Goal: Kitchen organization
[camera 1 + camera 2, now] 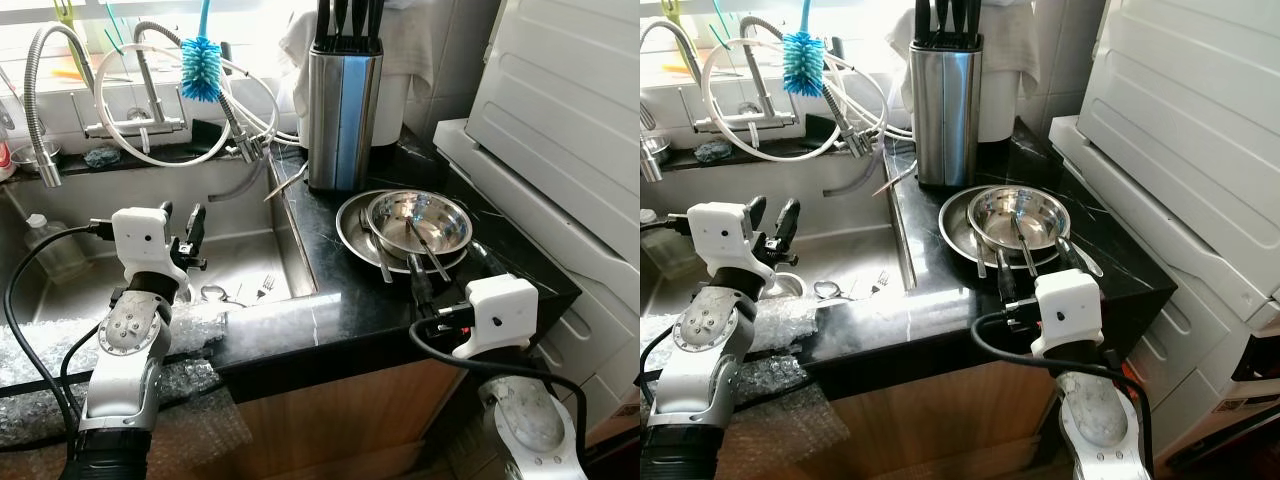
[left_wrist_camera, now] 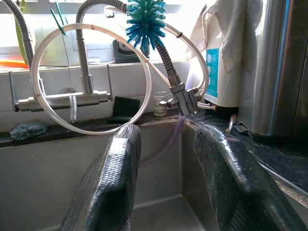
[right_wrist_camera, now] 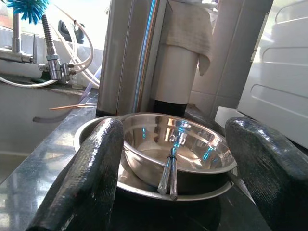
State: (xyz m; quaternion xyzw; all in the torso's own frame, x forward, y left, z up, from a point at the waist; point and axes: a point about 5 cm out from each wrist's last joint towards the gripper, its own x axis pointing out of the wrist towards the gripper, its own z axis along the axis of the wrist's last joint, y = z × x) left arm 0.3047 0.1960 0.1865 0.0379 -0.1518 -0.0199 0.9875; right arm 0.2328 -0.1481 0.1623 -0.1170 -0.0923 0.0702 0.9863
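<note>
Silver arms, white wrist housings, black cables; left pincer and right pincer: long black fingers.

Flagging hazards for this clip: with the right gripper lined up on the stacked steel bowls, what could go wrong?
1. The open right gripper faces the small steel bowl nested in the wide steel dish; lifting could tip out the loose metal utensils.
2. The tall steel knife block stands close behind; a push might knock it.
</note>
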